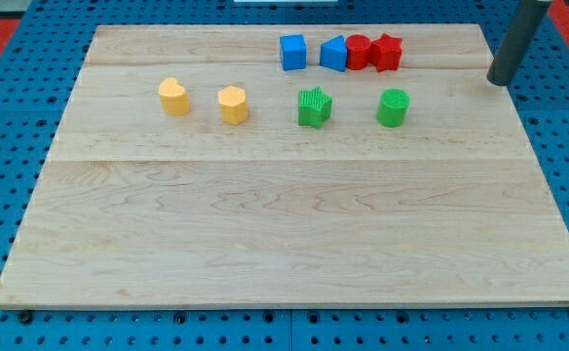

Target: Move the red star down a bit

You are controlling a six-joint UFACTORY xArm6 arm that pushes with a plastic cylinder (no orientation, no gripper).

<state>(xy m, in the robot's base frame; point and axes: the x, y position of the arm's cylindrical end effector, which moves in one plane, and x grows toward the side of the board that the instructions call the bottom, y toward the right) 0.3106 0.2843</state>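
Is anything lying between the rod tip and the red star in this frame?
No. In the camera view, my tip sits over the board's right edge to the right of the red star, and only bare board edge lies between them.

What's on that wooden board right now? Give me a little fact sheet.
board: wooden board over blue pegboard
top row, left to right: blue cube, blue block, red cylinder, red star
second row: two yellow blocks, green star, green cylinder
my tip: right of the red star, apart, at the board's edge
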